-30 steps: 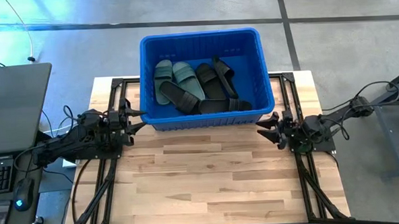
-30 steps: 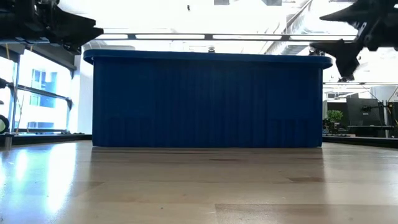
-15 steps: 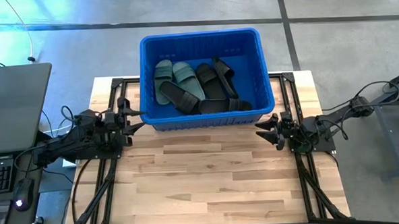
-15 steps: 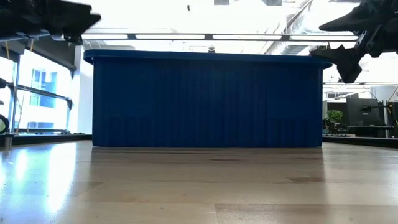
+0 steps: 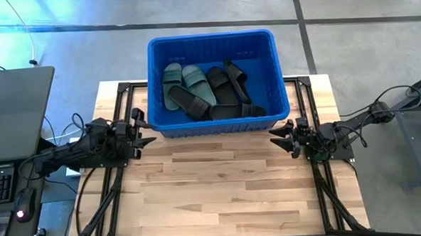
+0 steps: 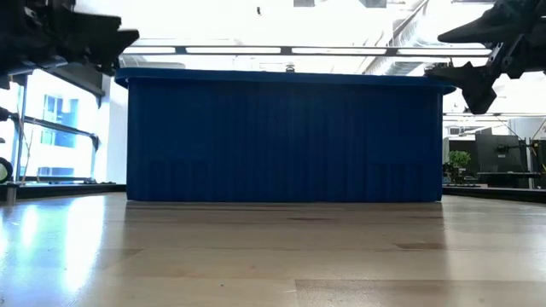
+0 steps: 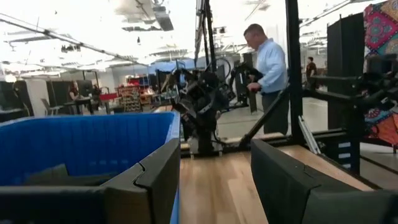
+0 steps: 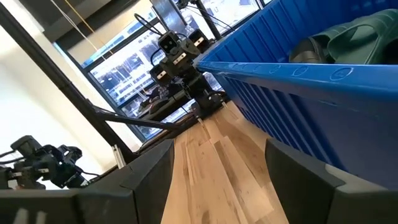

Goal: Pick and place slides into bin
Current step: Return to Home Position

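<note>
The black and green rubber slides [image 5: 208, 93] lie in the big blue plastic bin [image 5: 210, 37] at the far edge of the tabletop [image 5: 220, 185], so my left end effector [image 5: 141, 129] and right end effector [image 5: 279, 138], both released, must retreat clear of its walls.

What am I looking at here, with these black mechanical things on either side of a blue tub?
These are two robot arms fixed to a wooden table. One picture looks straight down from above. Another looks level across the tabletop. The last two come from small cameras on the arms' wrists, peering past each arm's own fingers. The left tool and the right tool are the two-fingered pincers at the arms' ends. They sit on either side of the blue bin, both open and holding nothing. Inside the bin lie the slides, which are rubber sandals: two green and several black, piled together. The person in the left wrist picture is standing in the room beyond the table.
</note>
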